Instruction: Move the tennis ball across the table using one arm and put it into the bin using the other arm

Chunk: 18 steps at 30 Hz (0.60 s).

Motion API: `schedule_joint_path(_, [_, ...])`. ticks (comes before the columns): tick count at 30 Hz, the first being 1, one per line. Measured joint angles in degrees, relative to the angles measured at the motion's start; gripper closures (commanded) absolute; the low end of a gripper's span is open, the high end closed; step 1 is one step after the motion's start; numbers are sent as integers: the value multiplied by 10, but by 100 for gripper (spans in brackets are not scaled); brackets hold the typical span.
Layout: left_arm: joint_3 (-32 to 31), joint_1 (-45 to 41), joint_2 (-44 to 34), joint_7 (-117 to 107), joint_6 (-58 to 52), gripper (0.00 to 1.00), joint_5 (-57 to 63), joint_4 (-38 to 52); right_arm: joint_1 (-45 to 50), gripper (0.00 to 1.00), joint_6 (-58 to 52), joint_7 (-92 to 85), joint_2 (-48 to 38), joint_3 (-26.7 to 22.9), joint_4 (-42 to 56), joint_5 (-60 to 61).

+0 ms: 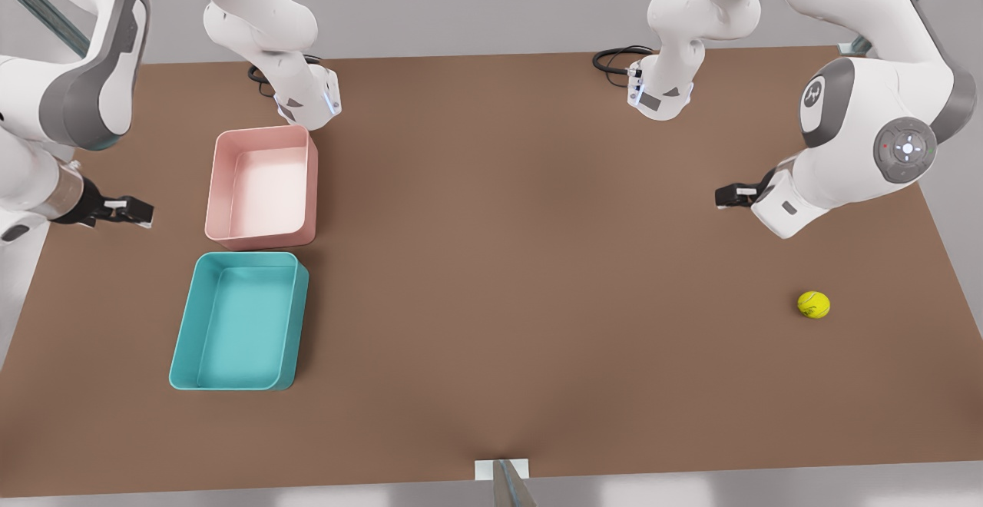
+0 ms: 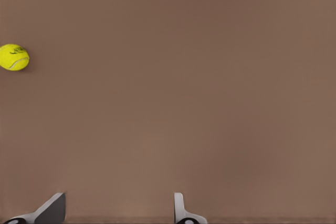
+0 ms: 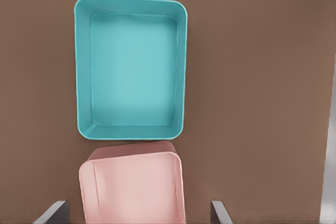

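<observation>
The table (image 1: 499,276) is a wide brown rectangle that takes up most of the front view, its long side running from that view's left to its right.

Two white arms reach in from the upper corners of the front view. The arm on the front view's left carries the right gripper (image 1: 130,212), which hangs at the left edge of the frame beside the trays. Its fingers (image 3: 52,213) are spread wide apart and hold nothing. The arm on the front view's right carries the left gripper (image 1: 731,196), which hangs over bare table in the right part of the frame, above and to the left of the ball. Its fingers (image 2: 179,209) are likewise parted and empty.

The bin (image 1: 184,346) is teal and sits in the lower left of the front view, opening upward with nothing inside. Its long axis runs from the near edge of the table toward the far edge, leaning slightly to the right at the top.

A pink tray (image 1: 311,184) of the same shape stands just beyond the bin's far end, lined up with it, the two short walls almost touching. It is also empty.

The tennis ball (image 1: 813,304) rests on the table in the lower right of the front view, well apart from the bin. In the left wrist view its dark marks (image 2: 19,51) face up toward the camera.
</observation>
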Motion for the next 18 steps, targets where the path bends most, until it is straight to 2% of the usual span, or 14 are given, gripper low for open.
schedule_joint_path(1, [0,1,0,0,-2,0,0,0,-1,0,0,0,-2,1,-6,-2])
schedule_joint_path(2, [0,2,0,0,-4,34,0,0,-1,0,0,0,-2,1,-8,-2])
schedule_joint_path(3, [1,4,2,1,-5,79,0,-3,1,0,-2,0,7,0,-9,-2])
schedule_joint_path(5, [19,7,8,21,11,79,4,-36,11,0,-3,1,22,-1,-11,-2])
schedule_joint_path(9, [43,95,56,191,142,79,25,-111,13,0,7,1,30,-3,-14,18])
schedule_joint_path(13, [46,190,131,434,266,79,2,-117,10,0,21,1,31,-4,-18,34])
schedule_joint_path(18, [46,224,208,686,364,79,11,-88,9,0,33,2,29,-4,-29,41])
